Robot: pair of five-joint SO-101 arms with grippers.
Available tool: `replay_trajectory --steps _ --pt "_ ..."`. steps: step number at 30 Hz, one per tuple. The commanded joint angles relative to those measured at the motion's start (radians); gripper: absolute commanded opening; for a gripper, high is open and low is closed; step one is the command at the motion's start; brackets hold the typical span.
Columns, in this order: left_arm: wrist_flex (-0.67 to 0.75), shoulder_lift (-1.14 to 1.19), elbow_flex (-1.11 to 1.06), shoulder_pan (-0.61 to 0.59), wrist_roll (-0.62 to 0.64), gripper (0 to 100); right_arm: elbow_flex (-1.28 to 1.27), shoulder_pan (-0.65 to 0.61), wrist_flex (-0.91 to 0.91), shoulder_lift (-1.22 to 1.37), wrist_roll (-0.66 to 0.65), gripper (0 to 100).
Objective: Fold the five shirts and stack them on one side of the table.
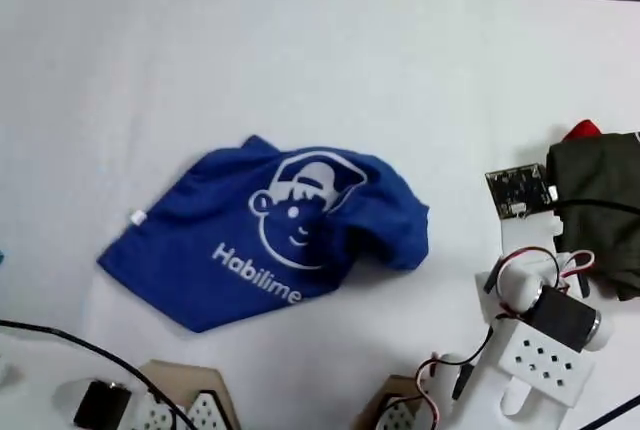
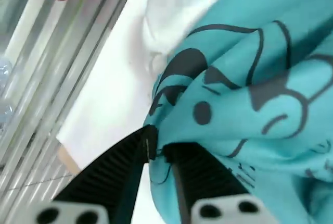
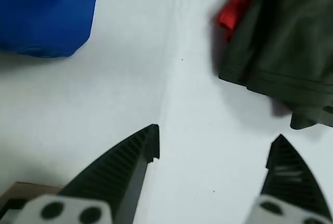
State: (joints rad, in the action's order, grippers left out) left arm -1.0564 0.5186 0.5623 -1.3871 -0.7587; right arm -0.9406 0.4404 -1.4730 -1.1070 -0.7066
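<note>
Your blue shirt point(image 1: 270, 240) lies crumpled mid-frame in the high view on the table point(image 1: 400, 70). Its long axis runs lower left to upper right, with the bunched end at the right. Your right fingers point(image 3: 130, 161) stand wide apart over bare table, facing the gap between that bunched end and the dark shirt point(image 1: 600, 200) at the right edge, so that arm looks nearer. Your left fingers point(image 2: 197, 172) are pinched on the edge of the teal shirt point(image 2: 260, 78).

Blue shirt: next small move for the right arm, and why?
Probably move the right gripper to the blue shirt and pinch the bunched corner nearest it: its jaws stand open over bare table, the shirt lies crumpled and unfolded, and the left gripper is shut on the teal shirt.
</note>
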Motion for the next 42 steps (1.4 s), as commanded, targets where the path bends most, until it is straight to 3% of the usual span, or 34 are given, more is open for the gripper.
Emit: replay_trajectory --steps 1,6,10,11,15,23,31,37,42 --pt "-0.144 -0.011 0.13 0.023 0.012 14 0.008 -0.071 0.013 -0.004 0.0 33.7" --pt "-0.407 -0.017 0.34 0.112 0.025 24 0.008 -0.317 -0.005 0.033 0.0 33.9" --pt "-0.718 -0.017 0.53 0.287 0.063 26 0.008 -0.515 0.056 0.143 0.009 34.0" --pt "-0.741 -0.017 0.541 0.339 0.074 26 0.008 -0.547 0.081 0.18 0.029 34.0" --pt "-0.73 -0.017 0.51 0.488 0.152 26 0.011 -0.641 0.182 0.325 0.071 36.3" --pt "-0.73 -0.034 0.234 0.799 0.315 26 0.17 -0.719 0.213 0.518 0.091 57.7" --pt "-0.706 -0.414 -0.143 1.148 0.422 26 0.18 -0.711 0.242 0.61 0.094 57.5" --pt "-0.48 -0.786 -0.656 1.275 0.446 26 0.141 -0.716 0.275 0.61 0.149 57.5" --pt "-0.29 -0.934 -1.055 1.28 0.446 26 -0.008 -0.71 0.417 0.616 0.144 57.5"
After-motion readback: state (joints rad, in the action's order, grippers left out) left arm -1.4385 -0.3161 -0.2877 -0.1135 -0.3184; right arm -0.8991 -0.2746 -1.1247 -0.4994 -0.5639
